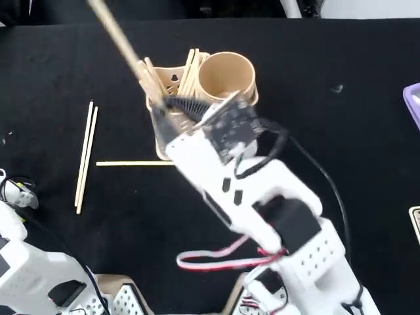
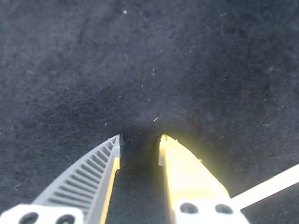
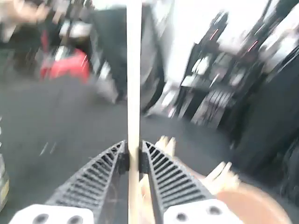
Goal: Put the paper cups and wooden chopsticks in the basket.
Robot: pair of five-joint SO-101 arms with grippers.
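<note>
The basket [image 1: 172, 77] holds a paper cup [image 1: 226, 75] and seemingly several chopsticks [image 1: 191, 69]. The right gripper [image 3: 134, 150] clamps one chopstick [image 3: 134, 70] above it. Three loose chopsticks [image 1: 85, 154] lie on the bench [image 1: 341, 52]; the left gripper [image 2: 139, 140] is narrow and empty.

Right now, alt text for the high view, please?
The right claw holds a wooden chopstick tilted over the basket, which holds a paper cup and more chopsticks. Three loose chopsticks lie on the black table beside it.
</note>
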